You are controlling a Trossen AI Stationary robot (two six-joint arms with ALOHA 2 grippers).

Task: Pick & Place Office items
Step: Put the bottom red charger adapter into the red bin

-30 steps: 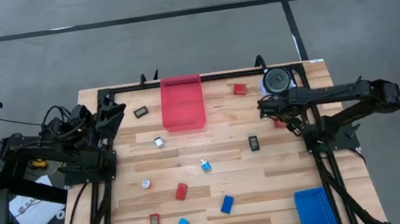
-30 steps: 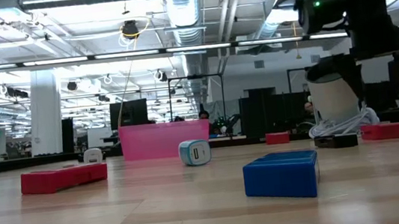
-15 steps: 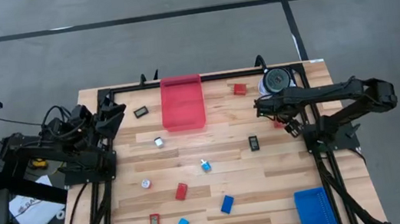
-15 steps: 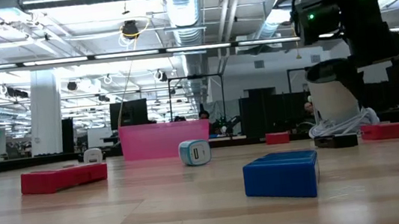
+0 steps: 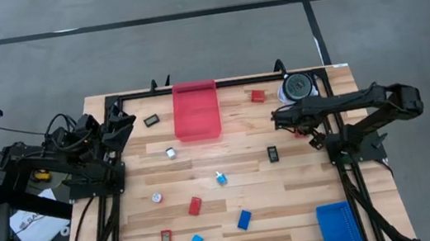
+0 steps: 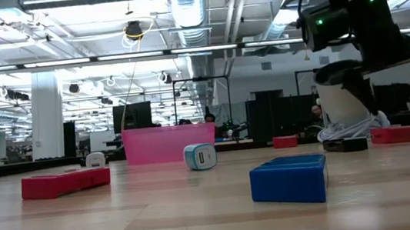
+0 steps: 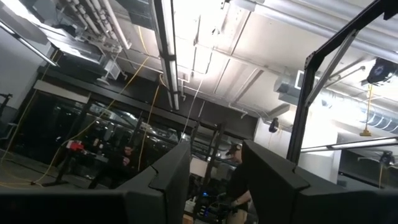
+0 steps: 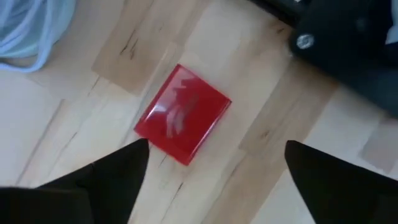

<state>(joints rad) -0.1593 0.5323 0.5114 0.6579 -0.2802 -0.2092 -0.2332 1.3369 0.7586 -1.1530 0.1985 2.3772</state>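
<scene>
My right gripper (image 5: 307, 133) is open and hovers over a red block (image 8: 183, 115) that lies flat on the wood between the round disc (image 5: 298, 86) and my arm's base. In the right wrist view (image 8: 214, 180) its fingers stand on either side of the block and above it, touching nothing. The same block shows in the low view (image 6: 393, 134). My left gripper (image 5: 123, 120) waits at the table's left edge, open and pointing up (image 7: 214, 180). Other items lie loose: a red block (image 5: 257, 95), two black rectangles (image 5: 151, 120) (image 5: 273, 154), a blue block (image 5: 245, 219).
A red tray (image 5: 195, 110) stands at the far middle and a blue tray (image 5: 337, 225) at the near right corner. The disc's pale cable (image 8: 28, 31) lies close to the red block. More small pieces lie at the near middle (image 5: 195, 205). A person shows in the room beyond (image 7: 239, 171).
My right arm's wrist has gone a little toward the table's left edge, staying above the table. Nothing on the table has moved.
</scene>
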